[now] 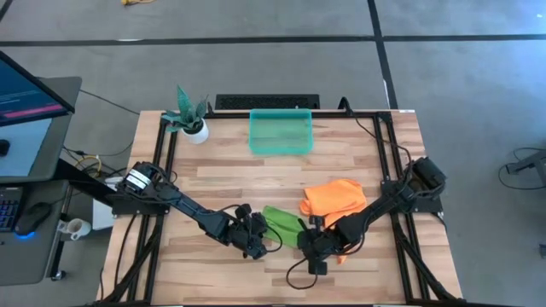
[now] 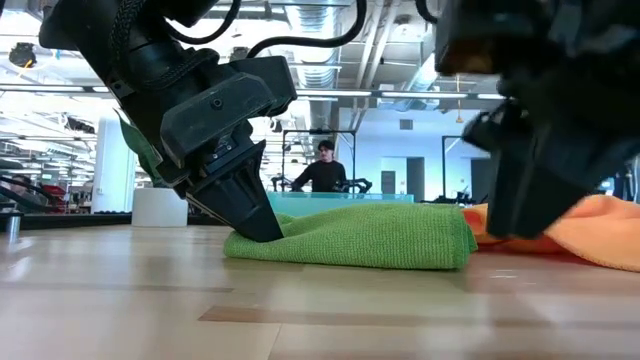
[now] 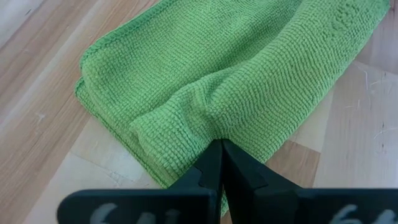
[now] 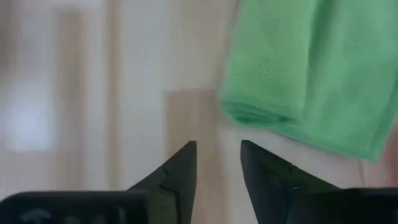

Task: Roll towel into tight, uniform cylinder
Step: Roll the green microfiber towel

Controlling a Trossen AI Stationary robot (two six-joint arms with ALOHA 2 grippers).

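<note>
Left claw (image 3: 221, 163) is seen closed, pinching a raised fold of the green towel (image 1: 281, 223), apparently so that one edge is anchored for rolling. Lower centre of the high view is where the towel lies, folded flat on the worktop (image 1: 358, 153). Right claw (image 4: 217, 163) is held parted and empty over bare wood just beside the towel's other end, with an orange cloth (image 1: 334, 199) near it.

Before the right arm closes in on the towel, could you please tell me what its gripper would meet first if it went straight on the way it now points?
Probably bare table first: the right gripper has its fingers apart, with wood directly ahead of the gap. The green towel lies just off to one side, so it might only be brushed; depth is hard to judge.
</note>
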